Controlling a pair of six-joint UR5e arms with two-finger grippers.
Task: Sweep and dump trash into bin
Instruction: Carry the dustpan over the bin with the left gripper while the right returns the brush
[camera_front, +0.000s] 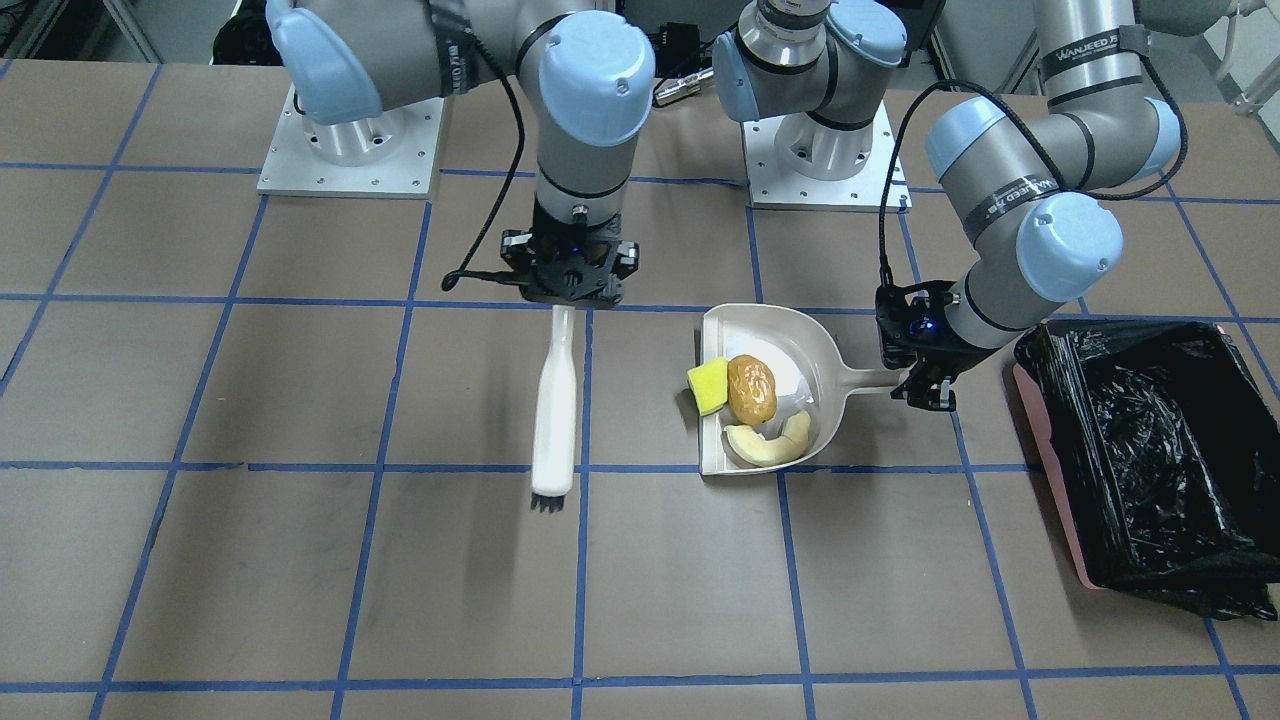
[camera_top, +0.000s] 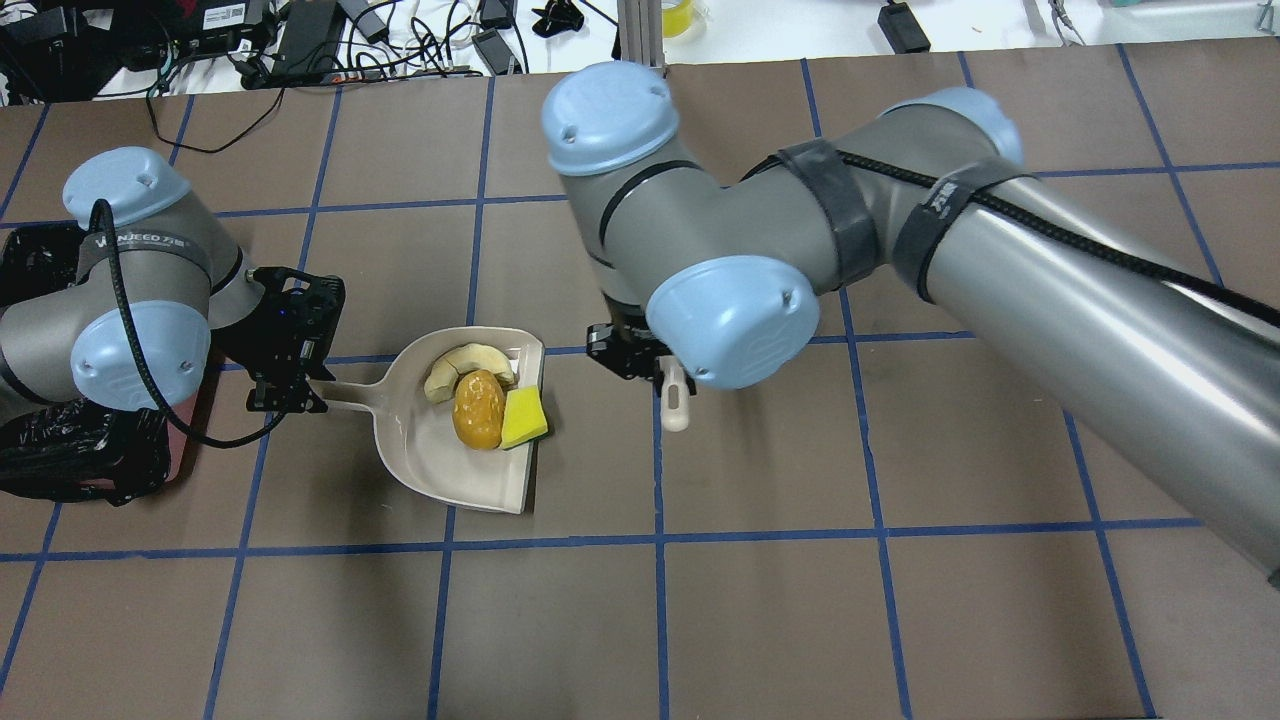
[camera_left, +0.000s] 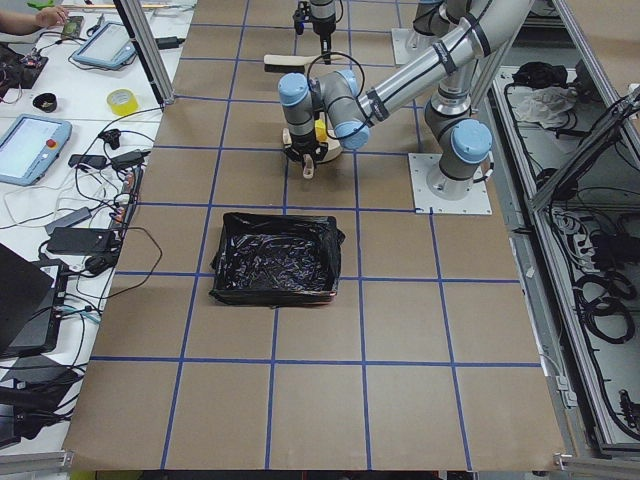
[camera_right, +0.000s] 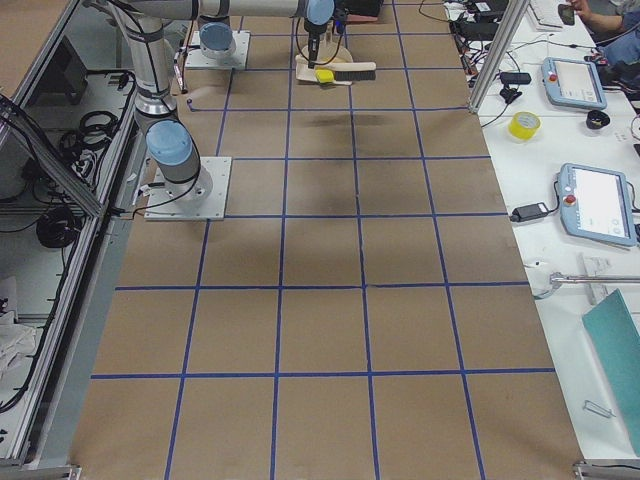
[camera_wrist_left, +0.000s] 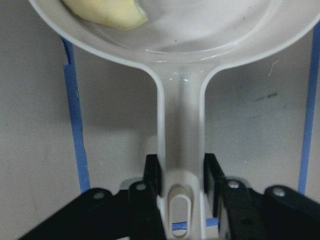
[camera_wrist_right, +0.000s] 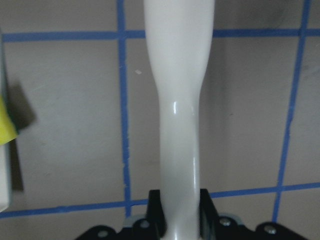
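The cream dustpan (camera_front: 800, 340) is held just above the table with all three trash items in it: the orange-yellow lump (camera_front: 751, 388), the pale crescent (camera_front: 768, 443) and the yellow sponge (camera_front: 708, 385). My left gripper (camera_front: 920, 385) is shut on the dustpan's handle (camera_wrist_left: 180, 125), with a finger (camera_wrist_left: 152, 172) on each side. My right gripper (camera_front: 568, 290) is shut on the handle of a white brush (camera_front: 555, 400), held to the side of the dustpan's open edge. The pink bin (camera_front: 1150, 470) with its black bag stands beyond the left gripper, on the handle side.
Both arm bases (camera_front: 350, 140) are bolted at the robot's side of the table. In the overhead view the right arm (camera_top: 900, 250) stretches across the table's right half and hides most of the brush. Cables and devices (camera_top: 300, 40) lie past the far edge.
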